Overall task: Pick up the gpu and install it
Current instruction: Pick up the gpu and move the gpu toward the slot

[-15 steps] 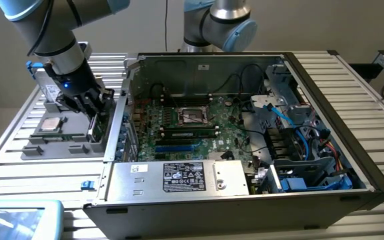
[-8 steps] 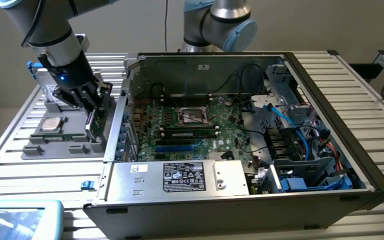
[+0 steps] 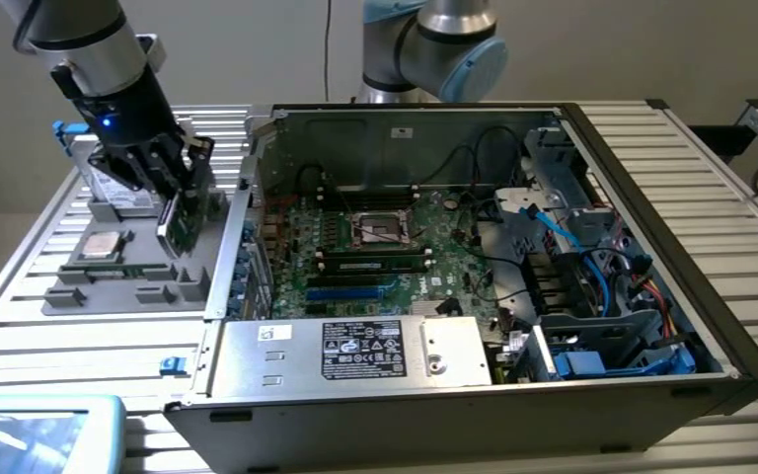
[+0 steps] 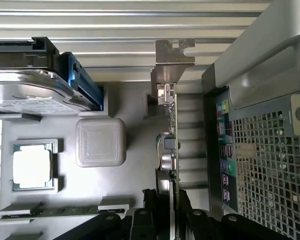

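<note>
Gripping the gpu (image 4: 170, 150) on both flat faces, the tool (image 4: 166, 199) is partly closed, with one dark finger (image 4: 146, 202) against each side of the thin card. The hold looks firm, though I cannot tell whether the card's lower edge has cleared its slot. In the exterior view the tool (image 3: 175, 173) comes down from above onto the gpu (image 3: 185, 222), which stands on edge and leans a little.

The pick-up seems to be the step in hand, and the grasp sits at one end of the card, away from the metal bracket (image 4: 172, 55). That leaves a long free length, so the card could pivot if it is pulled at an angle. A lift straight along the card's own plane would suit it best, with no twist until the edge is free.

Around it lies the grey parts tray (image 3: 115, 296), which also carries the CPU (image 4: 34, 167), the memory stick (image 4: 55, 212) and the hard drive (image 4: 30, 92). All three are apart from the card, so nothing there should snag.

Just beside the card, toward the exterior view's right, stands the wall of the open computer case (image 3: 250, 188). That gap is narrow and is the likeliest place for a knock. Farther in lie the motherboard (image 3: 352, 222) and its blue expansion slots (image 3: 352, 293), and the slatted surface (image 3: 37, 326) carries everything.
</note>
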